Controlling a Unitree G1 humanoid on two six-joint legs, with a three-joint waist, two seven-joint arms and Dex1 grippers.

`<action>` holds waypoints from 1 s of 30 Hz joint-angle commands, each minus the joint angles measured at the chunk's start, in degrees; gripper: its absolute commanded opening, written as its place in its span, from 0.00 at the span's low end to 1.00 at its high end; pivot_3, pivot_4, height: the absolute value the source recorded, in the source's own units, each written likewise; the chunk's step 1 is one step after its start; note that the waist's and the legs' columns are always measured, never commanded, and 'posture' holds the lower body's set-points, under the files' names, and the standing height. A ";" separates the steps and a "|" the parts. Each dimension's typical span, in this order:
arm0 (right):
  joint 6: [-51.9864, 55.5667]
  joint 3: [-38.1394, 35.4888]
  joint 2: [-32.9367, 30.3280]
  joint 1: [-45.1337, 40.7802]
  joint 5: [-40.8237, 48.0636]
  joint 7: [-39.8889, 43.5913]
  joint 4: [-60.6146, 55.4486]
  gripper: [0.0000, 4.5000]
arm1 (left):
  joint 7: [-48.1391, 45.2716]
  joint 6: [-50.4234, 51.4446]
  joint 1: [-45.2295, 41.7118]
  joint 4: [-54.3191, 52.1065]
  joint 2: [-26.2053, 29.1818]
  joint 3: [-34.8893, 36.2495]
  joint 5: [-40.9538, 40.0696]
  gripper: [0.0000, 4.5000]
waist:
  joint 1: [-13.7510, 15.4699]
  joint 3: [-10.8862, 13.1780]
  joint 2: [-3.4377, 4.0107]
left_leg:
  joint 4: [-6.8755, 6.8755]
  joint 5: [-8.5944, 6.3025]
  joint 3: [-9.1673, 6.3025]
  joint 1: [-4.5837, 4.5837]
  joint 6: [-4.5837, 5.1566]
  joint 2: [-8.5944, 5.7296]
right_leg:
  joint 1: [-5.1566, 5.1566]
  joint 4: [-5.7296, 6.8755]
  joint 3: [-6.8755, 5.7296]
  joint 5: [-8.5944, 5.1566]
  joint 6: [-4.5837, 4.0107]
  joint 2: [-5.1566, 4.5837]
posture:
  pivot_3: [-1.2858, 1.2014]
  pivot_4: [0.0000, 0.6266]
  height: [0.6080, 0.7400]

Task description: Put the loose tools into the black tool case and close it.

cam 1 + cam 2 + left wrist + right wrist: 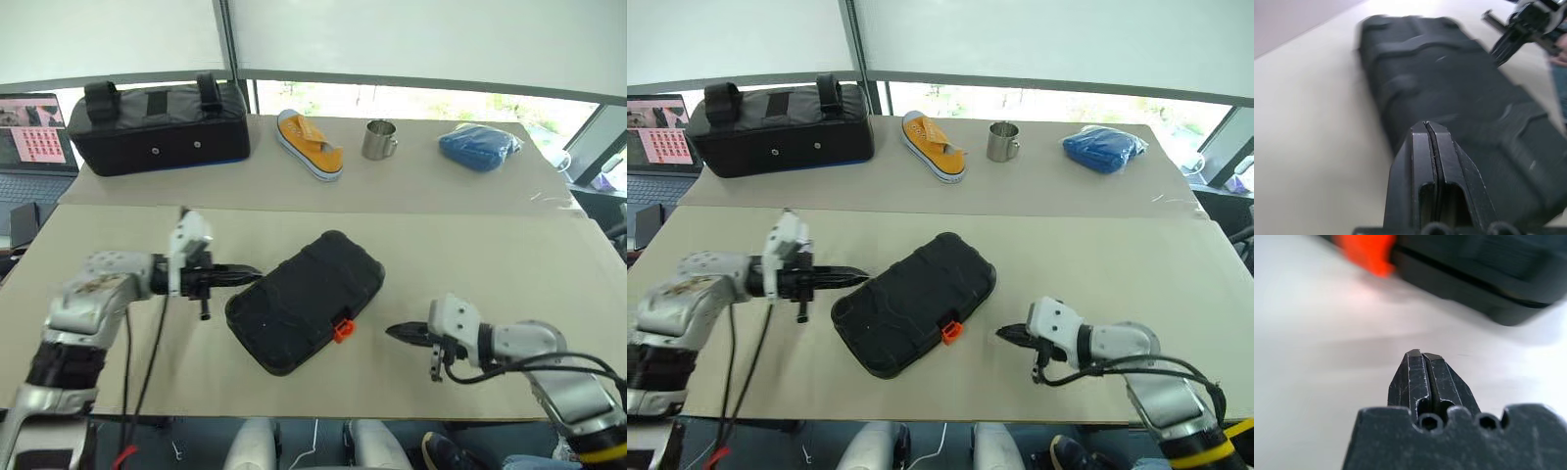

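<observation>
Black moulded plastic, the tool case (pixel 306 300) lies shut mid-table between both empty, pinched-shut grippers: left gripper (pixel 250 275), right gripper (pixel 394 332). Left wrist view: ribbed lid, probably rigid, slick. Right wrist view: orange latch (pixel 1367 252), the likeliest handhold.

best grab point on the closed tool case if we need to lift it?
Probably the long front edge of the black tool case beside the orange latch, approached from the right hand side. The case lies flat, closed, and that edge faces the hand with bare table before it.
</observation>
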 commanded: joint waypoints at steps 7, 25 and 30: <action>4.96 5.48 6.89 0.25 -2.09 -6.73 -9.33 0.00 | 0.91 -3.59 -4.28 -0.59 -5.73 -8.39 6.29 0.01 | -0.67 0.00 -0.01 | 0.02 0.00 -0.08 -0.06 0.00 0.00 | -0.05 0.01 0.01 0.00 0.00 0.03 | 0.52 0.24 1.00; 5.95 6.68 12.29 -3.61 -2.81 -9.53 -9.60 0.00 | 0.97 -5.63 -3.27 5.64 -6.11 -11.46 12.10 0.01 | -0.76 -0.01 0.01 | 0.03 0.02 -0.08 0.14 -0.01 0.00 | 0.09 0.07 0.01 -0.01 -0.01 0.04 | 0.52 0.24 1.00; 7.37 5.84 13.34 -3.67 -1.20 -9.42 -10.83 0.00 | 1.59 -6.12 -2.70 6.27 -6.86 -12.63 13.34 0.01 | -0.79 -0.03 0.03 | 0.04 0.03 -0.08 0.23 -0.03 0.00 | 0.15 0.11 0.03 0.00 -0.02 0.05 | 0.52 0.24 1.00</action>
